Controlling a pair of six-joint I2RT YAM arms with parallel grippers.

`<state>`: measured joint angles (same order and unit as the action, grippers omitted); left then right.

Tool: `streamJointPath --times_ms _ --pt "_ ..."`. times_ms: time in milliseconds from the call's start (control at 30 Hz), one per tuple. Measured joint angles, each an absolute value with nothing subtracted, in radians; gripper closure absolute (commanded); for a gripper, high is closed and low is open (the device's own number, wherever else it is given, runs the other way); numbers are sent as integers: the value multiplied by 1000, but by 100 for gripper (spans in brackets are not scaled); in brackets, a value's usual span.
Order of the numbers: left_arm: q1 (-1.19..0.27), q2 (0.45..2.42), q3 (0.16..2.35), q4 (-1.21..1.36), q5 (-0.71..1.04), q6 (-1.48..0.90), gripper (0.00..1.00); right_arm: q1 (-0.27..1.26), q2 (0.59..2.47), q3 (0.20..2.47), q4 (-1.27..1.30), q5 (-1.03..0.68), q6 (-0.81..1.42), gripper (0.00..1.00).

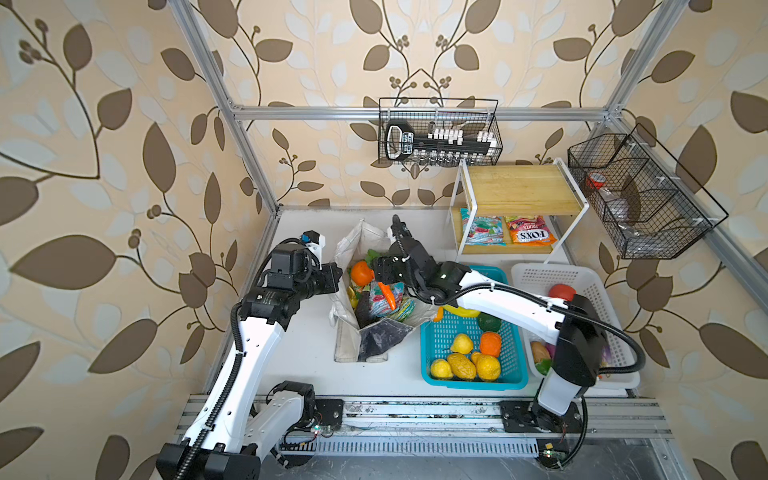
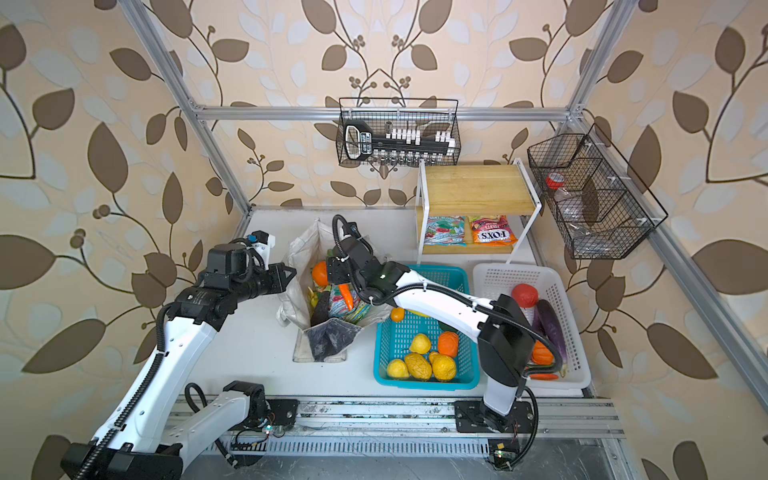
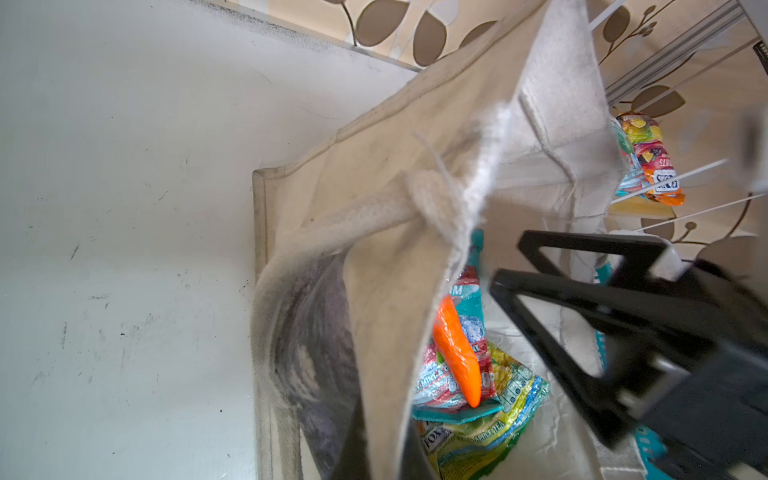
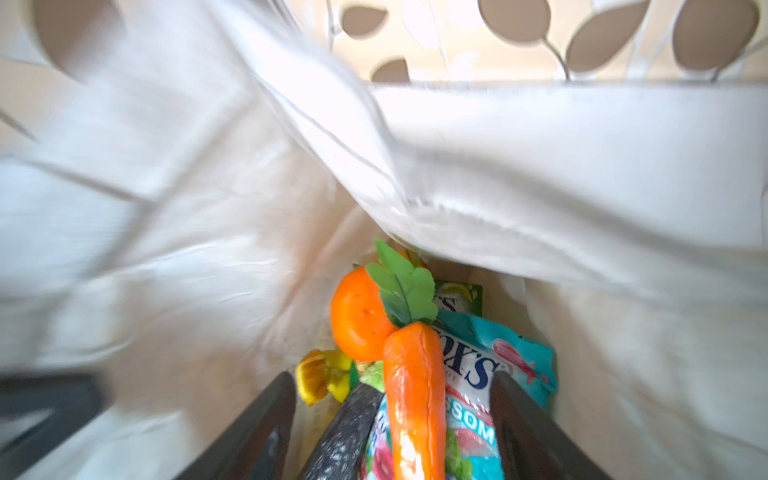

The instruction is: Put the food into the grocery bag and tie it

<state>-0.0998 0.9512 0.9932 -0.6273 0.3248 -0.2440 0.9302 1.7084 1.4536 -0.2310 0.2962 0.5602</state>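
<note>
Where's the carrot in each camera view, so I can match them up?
Top view: carrot in the open bag, near picture centre.
Top view: same spot, left of centre.
Left wrist: behind the bag's hanging flap, on the packets.
Right wrist: between the open fingers, beside the orange.
Shared landmark: the light blue packet under it.

The white, scuffed surface (image 1: 307, 365) carries four things directly: a canvas tote bag (image 1: 347, 338) near the middle, a blue plastic basket (image 1: 473, 384) just beside it, a white plastic basket (image 1: 552, 276) (rightmost), and a two-tier wooden rack (image 1: 521, 189) at the back.
</note>
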Motion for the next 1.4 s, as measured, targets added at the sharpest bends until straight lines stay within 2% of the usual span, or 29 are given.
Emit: streamJointPath --times_ms 33,67,267,433,700,833,1033,1200,1233,1300,1400 --pt "-99 951 993 -627 312 -245 100 935 1658 1424 -223 297 548 1" --pt "-99 951 993 -627 304 -246 100 937 1621 1405 -220 298 531 0" --pt "-97 964 993 -630 217 -245 100 896 1389 1314 -201 272 446 0" --pt "-52 984 995 -643 135 -265 100 738 1254 1154 -168 175 371 7" --pt "-24 1007 999 -679 24 -308 100 560 1253 1014 -158 6 312 33" --pt "10 1008 999 -689 2 -311 100 558 1286 1010 -139 -25 289 50" --pt "55 1018 999 -689 -10 -310 100 555 1371 1010 -101 -53 268 61" --pt "87 1028 999 -690 -8 -311 100 601 1475 1016 -88 -82 235 60" --pt "94 1029 999 -690 -8 -311 100 616 1497 1019 -85 -98 233 54" --pt "105 1030 999 -689 -7 -311 100 632 1528 1020 -73 -137 235 34" --pt "113 1030 999 -686 -7 -311 100 645 1565 1031 -48 -191 259 17"
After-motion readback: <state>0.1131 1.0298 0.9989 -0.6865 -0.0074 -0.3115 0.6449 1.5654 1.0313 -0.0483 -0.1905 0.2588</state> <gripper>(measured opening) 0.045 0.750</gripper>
